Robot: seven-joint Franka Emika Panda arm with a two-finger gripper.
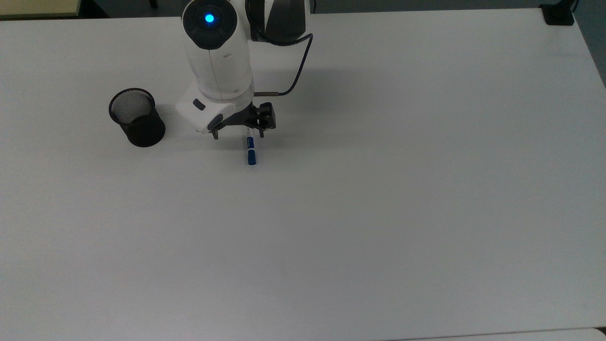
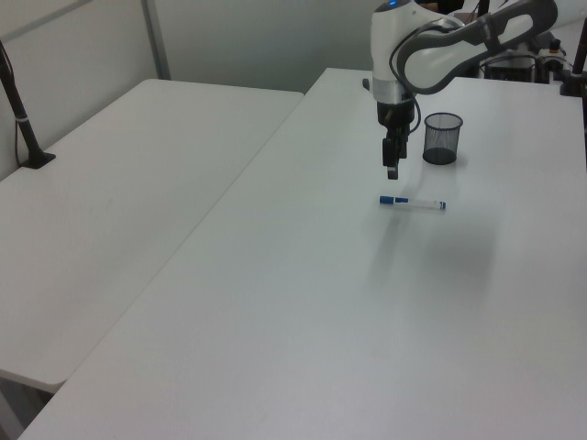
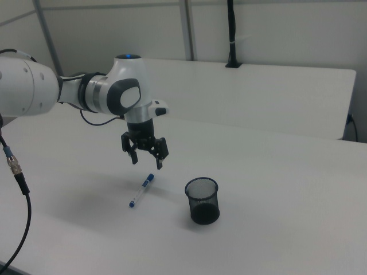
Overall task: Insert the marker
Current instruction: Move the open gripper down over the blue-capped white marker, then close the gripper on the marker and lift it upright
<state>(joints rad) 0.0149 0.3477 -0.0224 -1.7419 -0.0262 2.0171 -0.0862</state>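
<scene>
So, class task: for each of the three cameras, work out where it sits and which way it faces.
Top view: overhead, looking down on the table; arm and open claw above the marker.
Left view: raised, along the table toward the cup; arm reaches in.
Right view: raised, opposite side, facing claw.
All share marker, cup, claw.

A broad white tabletop (image 1: pixel 378 213) is being seen carrying two things. The marker (image 1: pixel 251 150) is lying flat on it, its blue cap pointing toward the top view's bottom edge. A black mesh cup (image 1: pixel 136 118) is standing upright on the same surface, well apart from the marker, toward the top view's left. In the left view, a second white tabletop (image 2: pixel 110 211) is being shown adjoining the first along one long edge.
</scene>
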